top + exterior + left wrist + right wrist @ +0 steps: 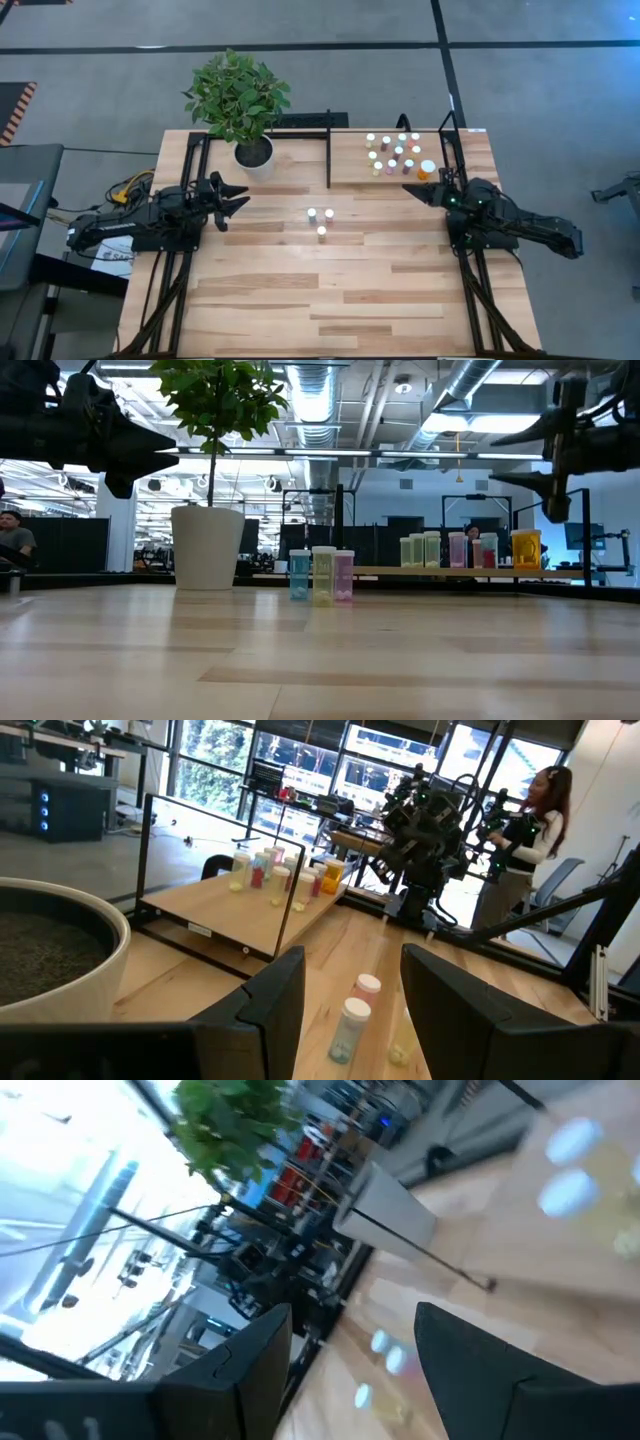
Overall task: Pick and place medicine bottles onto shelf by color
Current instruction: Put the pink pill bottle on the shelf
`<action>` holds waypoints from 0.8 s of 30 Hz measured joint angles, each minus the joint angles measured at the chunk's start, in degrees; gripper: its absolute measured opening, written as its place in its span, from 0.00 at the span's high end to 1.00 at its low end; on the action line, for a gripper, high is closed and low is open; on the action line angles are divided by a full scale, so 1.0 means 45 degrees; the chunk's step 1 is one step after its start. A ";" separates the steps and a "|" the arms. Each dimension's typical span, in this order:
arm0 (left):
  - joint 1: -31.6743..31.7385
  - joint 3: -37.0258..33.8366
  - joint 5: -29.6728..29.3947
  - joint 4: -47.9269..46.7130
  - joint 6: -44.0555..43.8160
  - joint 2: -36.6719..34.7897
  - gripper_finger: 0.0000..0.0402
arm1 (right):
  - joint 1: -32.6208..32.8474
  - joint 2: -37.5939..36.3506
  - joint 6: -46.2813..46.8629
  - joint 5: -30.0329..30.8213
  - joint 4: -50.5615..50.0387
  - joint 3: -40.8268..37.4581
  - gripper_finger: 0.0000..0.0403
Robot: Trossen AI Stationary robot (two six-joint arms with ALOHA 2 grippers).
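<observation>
Three bottles (319, 219) stand mid-table, well apart from both grippers.
Left gripper (236, 198) and right gripper (412, 188) hover parted, empty.

A leafy plant (237, 95) stands in a white pot (254, 153) at the far edge of the light plank counter (280, 290), a person (528, 830) stands beyond it, and yellow cables (128, 187) lie on the grey floor (90, 90).
</observation>
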 joint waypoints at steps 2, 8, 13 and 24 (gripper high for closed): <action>0.0000 0.0000 0.0000 0.0003 0.0000 0.0000 0.62 | -0.0012 -0.0004 -0.0667 -0.0001 0.0410 0.0004 0.42; 0.0000 0.0000 0.0000 0.0000 0.0000 0.0000 0.62 | -0.0119 -0.0003 -0.0832 0.0355 0.2040 0.0034 0.42; 0.0000 -0.0005 0.0000 0.0003 0.0000 0.0000 0.62 | -0.0426 -0.0001 -0.0528 0.0757 0.3499 0.0039 0.42; 0.0000 -0.0005 0.0003 0.0003 0.0000 0.0000 0.62 | -0.0685 0.0223 -0.0844 0.1271 0.5220 0.0128 0.42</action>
